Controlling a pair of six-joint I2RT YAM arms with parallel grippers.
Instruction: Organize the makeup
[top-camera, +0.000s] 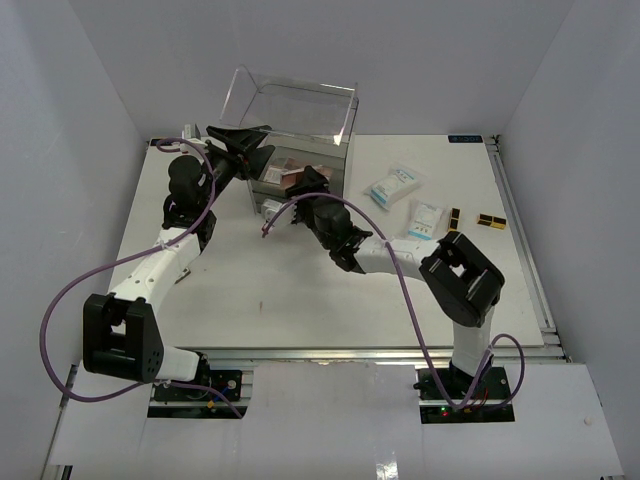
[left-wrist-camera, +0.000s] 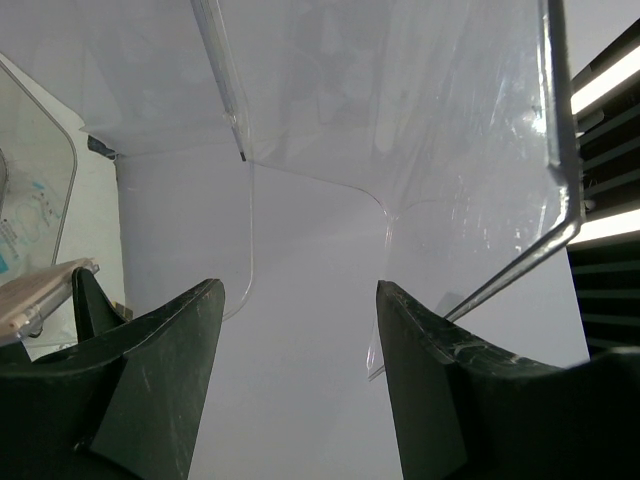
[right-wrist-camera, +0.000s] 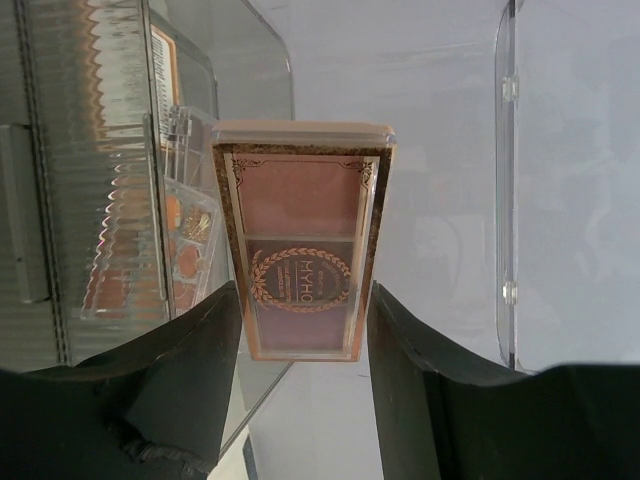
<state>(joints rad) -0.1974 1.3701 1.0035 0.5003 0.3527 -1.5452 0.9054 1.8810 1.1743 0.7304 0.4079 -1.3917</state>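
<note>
Right wrist: right tool (right-wrist-camera: 305, 300) clamps pink palette (right-wrist-camera: 303, 200) by its side edges.
Handling: stiff, light, probably slick.
Left tool (left-wrist-camera: 300, 295): spread, empty.

Bright even light, faint shadows, glare on clear box (top-camera: 300, 110), wrist views perhaps soft

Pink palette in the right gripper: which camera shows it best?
Right wrist: the pink palette sits mid-frame, held in the right gripper, printed lid facing the lens. Top external shows just a small pink patch at the clear box. Left wrist shows only a tan edge, possibly it.
</note>
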